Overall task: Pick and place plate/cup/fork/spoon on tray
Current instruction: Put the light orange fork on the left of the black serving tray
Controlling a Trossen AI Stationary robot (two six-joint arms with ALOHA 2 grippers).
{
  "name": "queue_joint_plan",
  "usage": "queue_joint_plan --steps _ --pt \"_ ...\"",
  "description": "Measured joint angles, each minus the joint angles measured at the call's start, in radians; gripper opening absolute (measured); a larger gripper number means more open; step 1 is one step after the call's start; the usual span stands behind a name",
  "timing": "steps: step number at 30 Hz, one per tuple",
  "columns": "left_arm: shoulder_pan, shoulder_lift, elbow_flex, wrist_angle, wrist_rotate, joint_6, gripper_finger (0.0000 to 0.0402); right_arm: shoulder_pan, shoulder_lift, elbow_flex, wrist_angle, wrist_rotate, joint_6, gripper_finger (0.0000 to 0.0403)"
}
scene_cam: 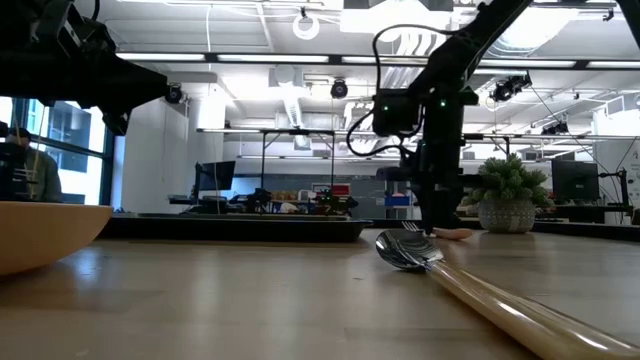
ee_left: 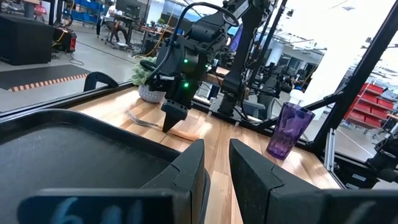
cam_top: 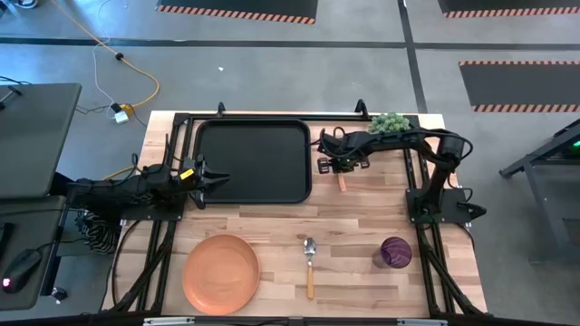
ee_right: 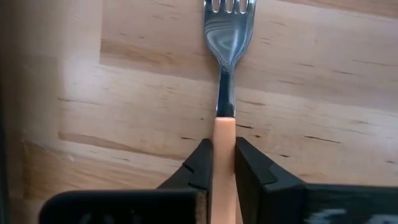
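Note:
The fork (ee_right: 228, 37) lies on the wooden table just right of the black tray (cam_top: 254, 161), its tined head toward the far edge. My right gripper (cam_top: 341, 168) points down onto it and is shut on its orange-tan handle. My left gripper (cam_top: 220, 178) hovers over the tray's left part, its fingers a little apart and holding nothing (ee_left: 216, 163). The orange plate (cam_top: 221, 273), the spoon (cam_top: 309, 263) and the purple cup (cam_top: 395, 253) rest on the table near its front edge. My right gripper pinches the fork's handle (ee_right: 224, 134) between its two fingers, close to where the handle meets the silver neck. The fingers (ee_right: 200, 163) come from above, pointing down, and lie across the handle. The fork lies flat on the table, its free handle end (cam_top: 343, 184) toward the near edge.
A green potted plant (cam_top: 388, 122) stands at the table's far right corner, behind my right arm. Bare wood lies between the tray and the front row of plate, spoon and cup. The tray's inside holds nothing.

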Motion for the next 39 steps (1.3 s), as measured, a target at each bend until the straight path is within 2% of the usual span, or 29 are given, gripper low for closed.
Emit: queue_joint_plan --steps 13,31,37,39 --pt "0.000 0.000 0.000 0.000 0.000 0.000 0.0064 0.043 -0.081 0.000 0.113 0.003 0.103 0.0021" --pt "0.000 0.013 0.000 0.001 0.000 0.001 0.0064 0.086 -0.122 0.002 0.613 0.025 0.167 0.0021" --pt "0.000 0.014 0.000 0.000 0.000 0.001 0.0064 0.093 -0.122 0.004 0.740 0.026 0.167 0.0021" --pt "0.000 0.014 0.000 0.000 0.000 0.001 0.0064 0.101 -0.122 0.023 0.722 0.030 0.162 0.0021"
